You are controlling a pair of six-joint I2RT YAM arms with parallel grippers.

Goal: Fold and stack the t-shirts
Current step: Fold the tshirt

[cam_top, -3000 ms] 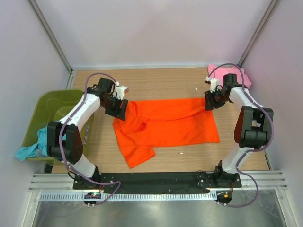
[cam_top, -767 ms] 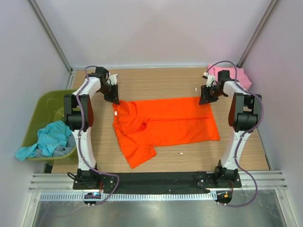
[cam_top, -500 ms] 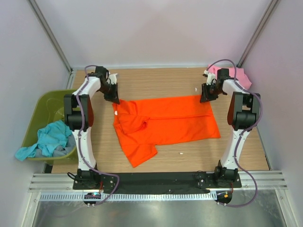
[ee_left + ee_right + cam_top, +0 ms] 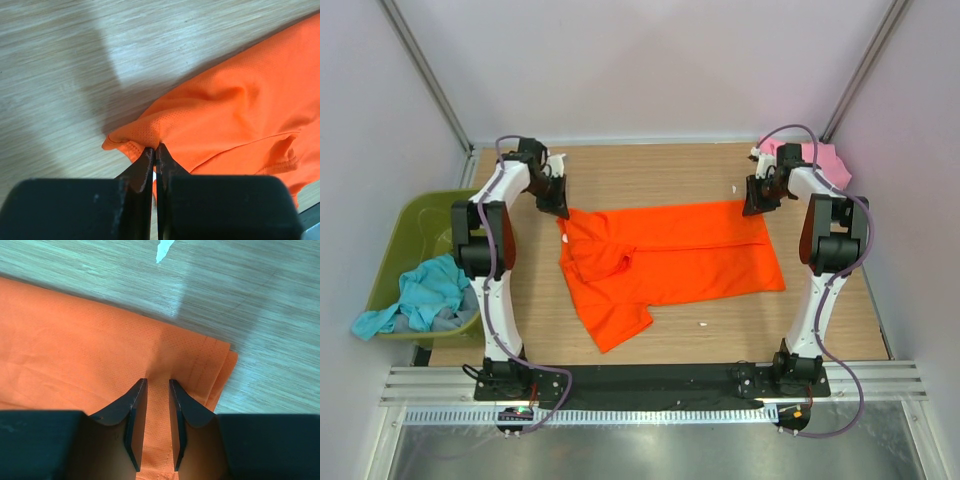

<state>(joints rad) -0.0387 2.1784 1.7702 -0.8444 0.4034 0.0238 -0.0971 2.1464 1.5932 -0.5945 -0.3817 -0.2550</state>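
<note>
Orange t-shirt (image 4: 670,262) lies spread on the table (image 4: 650,175), its far edge at both my pincers. My left pincer (image 4: 156,150) is pressed together on the far left corner. My right pincer (image 4: 157,390) straddles the hem corner, jaws slightly apart (gripping or not, I cannot tell). I judge both corners should move evenly, keeping that edge taut.
</note>
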